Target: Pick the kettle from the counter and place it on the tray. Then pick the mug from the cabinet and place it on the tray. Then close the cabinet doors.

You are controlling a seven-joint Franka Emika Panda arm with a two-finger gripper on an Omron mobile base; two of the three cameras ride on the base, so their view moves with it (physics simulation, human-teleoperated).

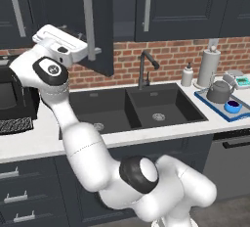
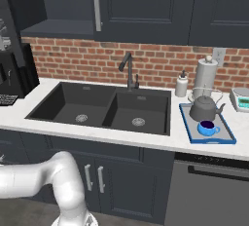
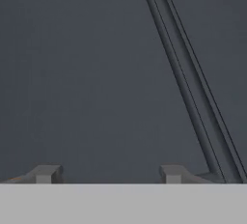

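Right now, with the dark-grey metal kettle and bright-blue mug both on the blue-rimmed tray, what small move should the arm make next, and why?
Probably push the open charcoal cabinet door toward shut. The kettle and mug already sit on the tray, so only the doors remain. The gripper faces a flat dark panel at close range, jaws apart with nothing between them, and in the left base view the hand is beside that door's silver bar handle.
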